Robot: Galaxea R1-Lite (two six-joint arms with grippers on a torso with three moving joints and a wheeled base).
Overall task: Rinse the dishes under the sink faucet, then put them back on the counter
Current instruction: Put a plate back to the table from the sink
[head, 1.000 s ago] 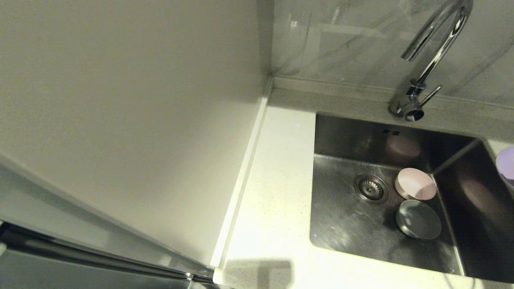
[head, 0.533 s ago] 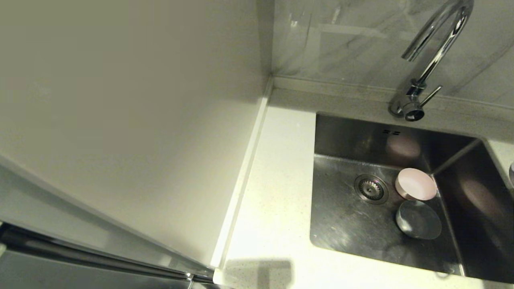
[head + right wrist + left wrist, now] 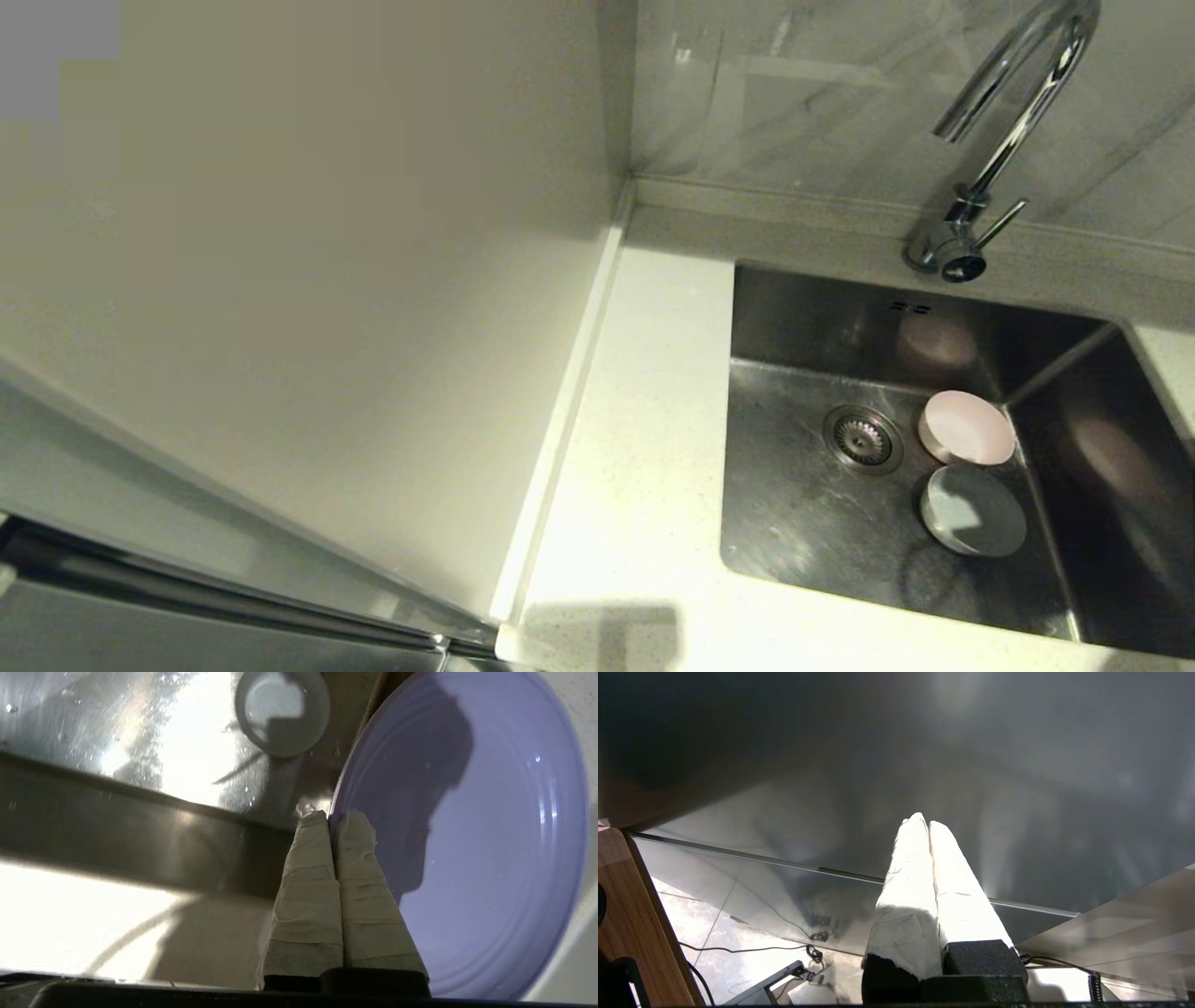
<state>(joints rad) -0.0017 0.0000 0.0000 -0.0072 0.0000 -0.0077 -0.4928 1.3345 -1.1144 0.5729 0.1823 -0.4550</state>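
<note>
Right gripper (image 3: 334,816): both taped fingers pinched onto the near rim of the lilac plate (image 3: 490,849), one finger on each face of the lip. Plate fills the right half of the right wrist frame, held out past the sink wall; it does not show in the head view. Judgement: rigid, glossy, wet with droplets, so likely slippery; a rim pinch carries all its weight on one edge and it may swing or slide. Fragile if dropped on steel.

Left gripper (image 3: 924,823): fingers pressed together on nothing, parked low near the floor, away from the work.

Bowl (image 3: 973,511), pale blue-white, sits on the sink (image 3: 803,523) floor at lower right of the head frame; pink cup (image 3: 966,427) stands just behind it, beside the drain. Both small, light, smooth; best taken by the wall at the rim.

Faucet (image 3: 1013,121) at upper right; no water seen. Desk (image 3: 644,392) lies left of the basin.
</note>
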